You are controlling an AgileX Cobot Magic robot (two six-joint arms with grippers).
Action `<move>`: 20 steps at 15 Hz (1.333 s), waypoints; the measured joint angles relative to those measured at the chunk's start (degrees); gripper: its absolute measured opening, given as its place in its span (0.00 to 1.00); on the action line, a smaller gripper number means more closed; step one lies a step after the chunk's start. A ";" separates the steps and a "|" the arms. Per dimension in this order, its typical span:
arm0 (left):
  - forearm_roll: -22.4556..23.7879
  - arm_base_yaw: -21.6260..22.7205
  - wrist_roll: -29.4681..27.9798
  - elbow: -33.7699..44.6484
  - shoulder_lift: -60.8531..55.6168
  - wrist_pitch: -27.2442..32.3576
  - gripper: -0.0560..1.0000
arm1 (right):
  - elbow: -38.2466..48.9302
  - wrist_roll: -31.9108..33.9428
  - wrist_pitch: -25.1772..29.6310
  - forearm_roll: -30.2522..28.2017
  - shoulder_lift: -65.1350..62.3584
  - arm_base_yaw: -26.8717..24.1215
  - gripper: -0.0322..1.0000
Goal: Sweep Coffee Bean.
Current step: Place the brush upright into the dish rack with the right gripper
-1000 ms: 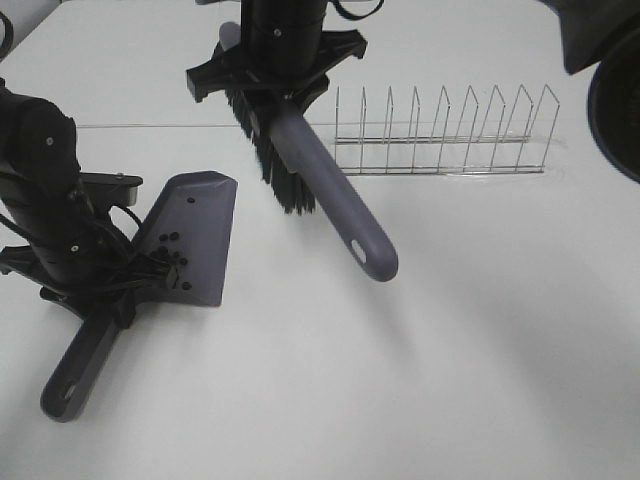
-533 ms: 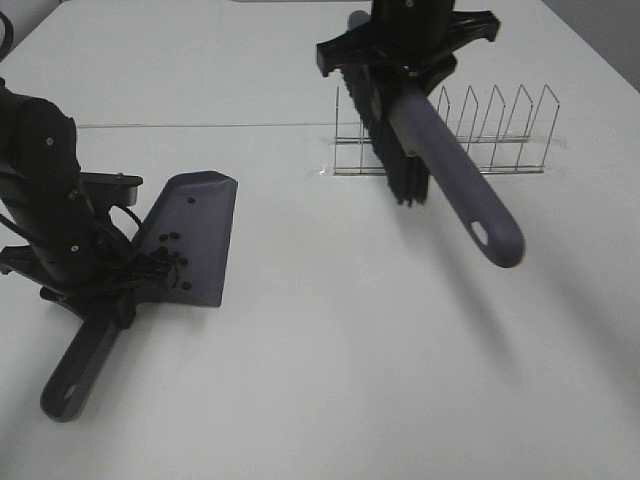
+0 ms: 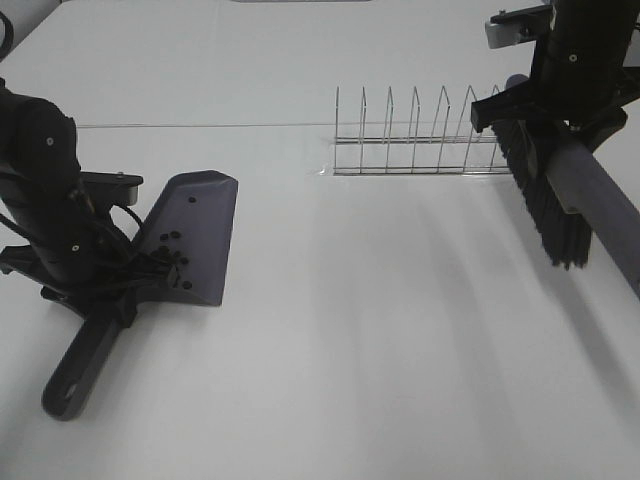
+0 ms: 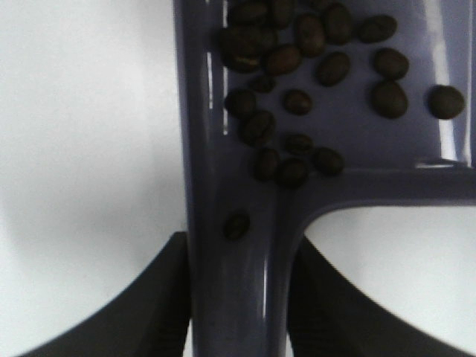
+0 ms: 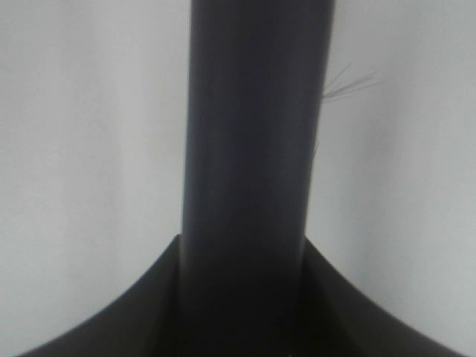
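1. Straight to the coffee beans (image 4: 297, 100) (image 3: 172, 262): gathered inside the grey dustpan (image 3: 200, 215) (image 4: 201, 149), bunched toward its rear wall right where the handle begins.
2. Up close from the left wrist: roughly twenty dark ovals, some touching, some lying apart, plus a single stray sitting on the root of the handle itself.
3. Out to the dustpan: low on the left side of the white table (image 3: 350, 390), long open edge facing the middle, dustpan handle (image 3: 80, 365) running back toward the near-left corner. Hard to say whether lying flat or slightly tipped.
4. And the left gripper (image 4: 236, 312) (image 3: 100, 290): clamped tight on that dustpan handle just behind the pan, with a dark finger pressed against each side.
5. Across to the far right: the brush (image 3: 550, 215), held up off the table, black bristles (image 3: 555, 235) hanging downward, well apart from the dustpan and the beans.
6. Closed firmly around the grey brush handle (image 5: 253, 134) (image 3: 600, 205), the right gripper (image 5: 242, 297) (image 3: 560, 110), fingers hugging both sides in the wrist view.
7. Behind it all, a wire rack (image 3: 420, 145) with upright prongs along the far side, its right end tucked behind the right arm, just beside the bristles.
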 joint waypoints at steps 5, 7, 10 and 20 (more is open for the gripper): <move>-0.46 0.00 0.00 0.00 0.00 -0.11 0.39 | -7.51 0.23 2.29 0.06 7.33 0.00 0.37; -0.52 0.00 0.00 0.00 0.00 -0.17 0.39 | -12.95 -0.17 2.81 -0.80 12.38 0.00 0.37; -0.63 0.00 0.00 0.00 0.00 -0.23 0.39 | -17.76 -0.46 2.81 -0.80 16.96 -0.29 0.37; -1.49 0.00 0.00 0.00 0.00 -1.60 0.39 | -18.16 -4.24 2.81 2.46 20.17 -4.98 0.37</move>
